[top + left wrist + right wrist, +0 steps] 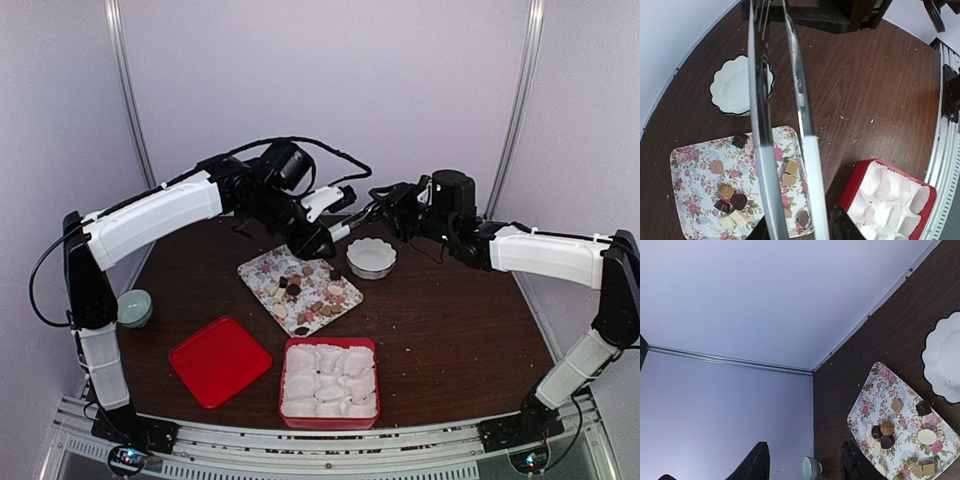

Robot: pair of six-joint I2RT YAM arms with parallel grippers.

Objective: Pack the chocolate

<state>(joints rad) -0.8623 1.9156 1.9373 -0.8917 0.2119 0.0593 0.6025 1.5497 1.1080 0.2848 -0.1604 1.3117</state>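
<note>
The dark wooden counter (450, 330) fills the lower half of the top view. My left arm (160, 215) comes in from the left edge and my right arm (545, 255) from the right edge, and both end near the upper centre of the frame. My left jaws hang over the far end of the tray, parted by a narrow gap with the white tips of a pair of tongs between them. My right jaws sit just above the bowl in the frame, spread apart and gripping the metal tongs.

At bottom centre stands the red box (330, 342), filled with white crinkled paper cups (330, 378). Its red lid (220, 360) lies flat just to the left. In the middle of the frame, set at a slant, is the flowered tray (262, 268). The white scalloped bowl (371, 257) is near its upper right corner. A small pale green cup (135, 307) stands at the left edge. The chocolate pieces (738, 201), dark brown, tan and pale, all lie scattered on the tray.
</note>
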